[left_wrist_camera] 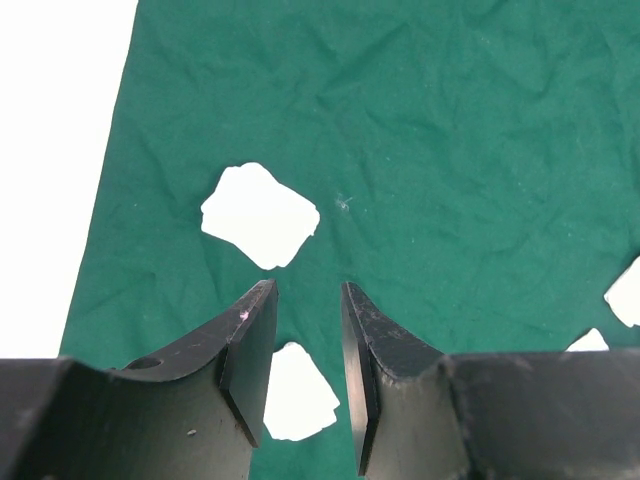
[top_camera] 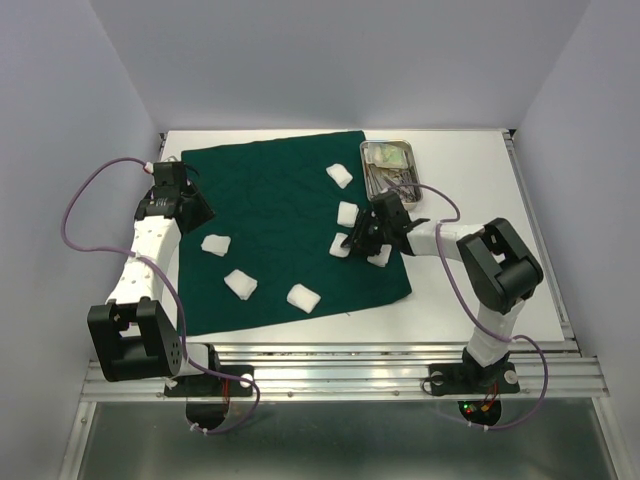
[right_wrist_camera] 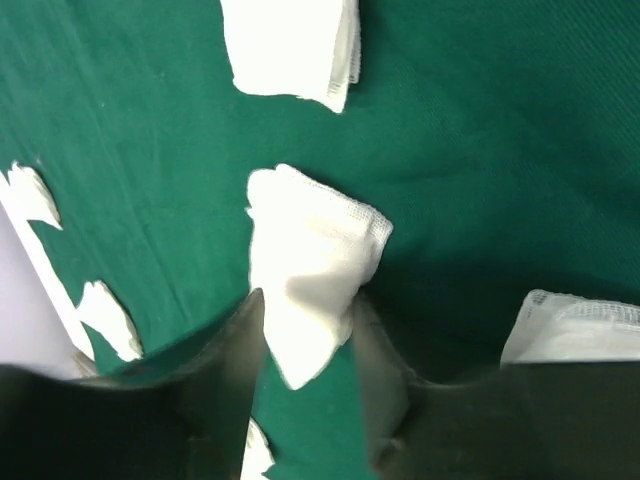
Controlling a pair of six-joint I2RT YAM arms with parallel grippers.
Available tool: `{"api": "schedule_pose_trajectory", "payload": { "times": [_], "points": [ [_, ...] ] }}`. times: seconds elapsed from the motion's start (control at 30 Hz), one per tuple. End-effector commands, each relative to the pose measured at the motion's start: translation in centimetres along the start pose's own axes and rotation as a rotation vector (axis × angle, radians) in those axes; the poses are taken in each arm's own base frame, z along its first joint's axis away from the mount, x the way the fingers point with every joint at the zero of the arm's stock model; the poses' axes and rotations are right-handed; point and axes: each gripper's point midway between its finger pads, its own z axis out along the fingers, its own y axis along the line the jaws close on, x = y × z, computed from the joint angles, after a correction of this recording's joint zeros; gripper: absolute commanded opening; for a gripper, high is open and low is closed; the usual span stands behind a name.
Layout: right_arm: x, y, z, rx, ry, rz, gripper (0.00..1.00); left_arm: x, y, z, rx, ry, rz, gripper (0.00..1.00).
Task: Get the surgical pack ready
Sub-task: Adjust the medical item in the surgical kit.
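Gauze pad (right_wrist_camera: 312,250) sits on the drape (right_wrist_camera: 480,150) between the right pincer's (right_wrist_camera: 305,305) part-closed fingers, touching both; grip uncertain.

The left gripper (left_wrist_camera: 306,292) ends in two matte black, wedge-shaped fingers (left_wrist_camera: 250,350) with scuffed inner edges (one has a round hole (left_wrist_camera: 145,362) behind its tip). Behind each claw: black joint housings (top_camera: 135,340), a white link (top_camera: 150,248), and a looping purple cable (top_camera: 67,215).
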Motion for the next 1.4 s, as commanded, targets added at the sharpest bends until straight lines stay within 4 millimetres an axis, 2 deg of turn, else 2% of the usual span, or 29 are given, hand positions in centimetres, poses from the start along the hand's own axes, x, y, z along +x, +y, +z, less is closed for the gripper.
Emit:
{"api": "schedule_pose_trajectory", "payload": {
  "times": [0.0, 0.07, 0.17, 0.27, 0.37, 0.53, 0.7, 0.9, 0.97, 1.1, 1.33, 1.37],
  "points": [
    [1.3, -1.2, 0.6, 0.003, 0.016, 0.031, 0.34, -1.6, -0.3, -1.7, 0.009, -0.074, 0.005, 0.43],
    [0.8, -0.7, 0.1, -0.012, -0.011, 0.03, 0.24, -1.7, -0.4, -1.9, 0.013, -0.081, 0.004, 0.43],
    [0.2, -0.3, -0.2, -0.02, -0.029, 0.011, 0.14, -1.6, -0.3, -1.8, 0.013, -0.08, -0.001, 0.43],
    [-0.3, 0.3, -0.4, -0.028, -0.04, -0.001, 0.05, -1.4, -0.2, -1.6, 0.011, -0.073, -0.004, 0.43],
    [-1.2, 1.2, -0.9, -0.04, -0.067, -0.016, 0.01, -1.4, -0.4, -1.7, 0.015, -0.074, -0.003, 0.43],
    [-3.1, 2.8, -1.9, -0.036, -0.117, -0.078, 0.01, -1.7, -0.4, -1.8, 0.015, -0.08, 0.0, 0.43],
    [-4.5, 3.3, -2.6, 0.003, -0.15, -0.139, 0.01, -1.5, -0.3, -1.6, 0.015, -0.074, 0.003, 0.43],
    [-6.0, 5.6, -3.2, -0.034, -0.168, -0.173, 0.01, -1.4, -0.1, -1.6, 0.003, -0.075, 0.006, 0.43],
    [-6.2, 5.8, -3.1, -0.033, -0.168, -0.187, 0.01, -1.5, -0.1, -1.7, 0.002, -0.079, 0.005, 0.43],
    [-8.4, 6.2, -3.0, -0.032, -0.193, -0.207, 0.01, -1.5, 0.0, -1.6, 0.001, -0.078, 0.009, 0.43],
    [-10.3, 5.9, -1.0, -0.013, -0.168, -0.249, 0.01, -1.6, -0.1, -1.6, 0.004, -0.08, 0.009, 0.43],
    [-11.1, 6.1, -0.9, -0.017, -0.177, -0.247, 0.01, -1.5, -0.1, -1.6, 0.003, -0.077, 0.012, 0.43]
  ]
}}
